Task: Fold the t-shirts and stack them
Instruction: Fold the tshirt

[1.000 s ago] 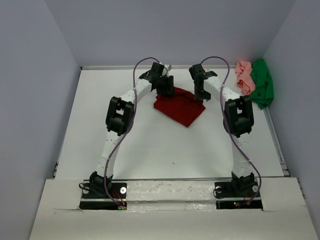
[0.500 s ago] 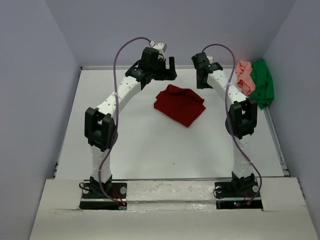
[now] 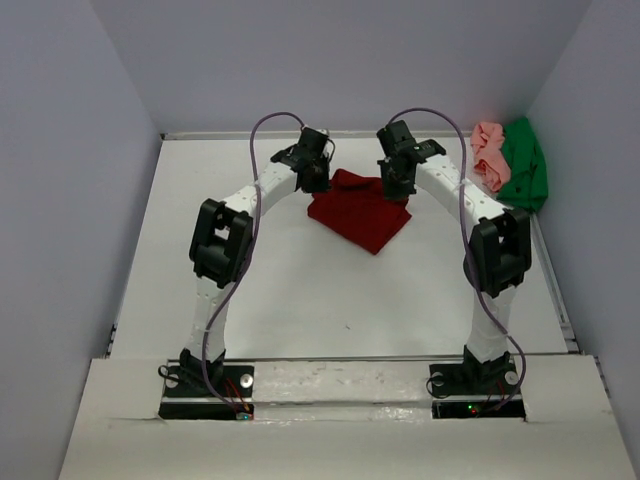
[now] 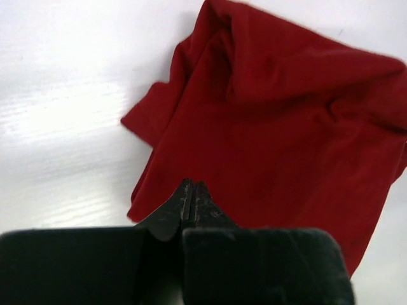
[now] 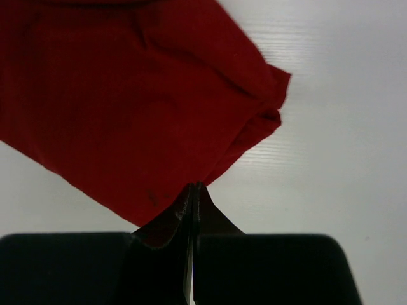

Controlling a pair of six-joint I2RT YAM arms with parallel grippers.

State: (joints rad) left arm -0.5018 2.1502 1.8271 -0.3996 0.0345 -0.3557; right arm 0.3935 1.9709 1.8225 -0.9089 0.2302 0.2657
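Dark red t-shirt (image 3: 362,210), partly folded: I judge left gripper (image 4: 191,190) and right gripper (image 5: 194,190), both closed at its opposite sides, placed for another fold; pinch unconfirmed.

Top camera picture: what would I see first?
The dark red t-shirt, rumpled on the white table, with both arms arched over it. The left pincer and right pincer, both closed, sit at its far corners. A pink t-shirt and green t-shirt lie bunched far right.
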